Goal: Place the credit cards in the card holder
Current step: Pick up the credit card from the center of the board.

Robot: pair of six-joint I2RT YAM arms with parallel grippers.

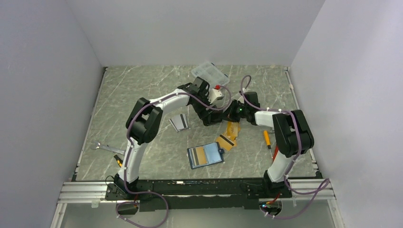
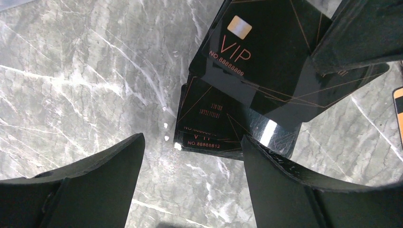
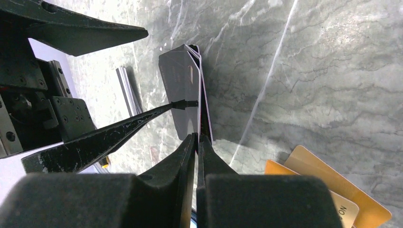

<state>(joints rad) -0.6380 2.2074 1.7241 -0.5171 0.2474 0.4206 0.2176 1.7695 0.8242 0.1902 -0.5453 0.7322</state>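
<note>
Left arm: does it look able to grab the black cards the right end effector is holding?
Probably yes. The left end effector hangs open right at the black cards, and the right end effector, shut on them, pinches only one edge, leaving the rest exposed.

Even light, glare on black cards (image 2: 256,61) (foreground seemingly soft).

Black VIP cards (image 2: 280,90) on a marble table (image 2: 81,76).
The upper VIP card (image 2: 266,66) overlaps the lower VIP card (image 2: 209,126); the left gripper (image 2: 192,142) gapes wide nearby.
</note>
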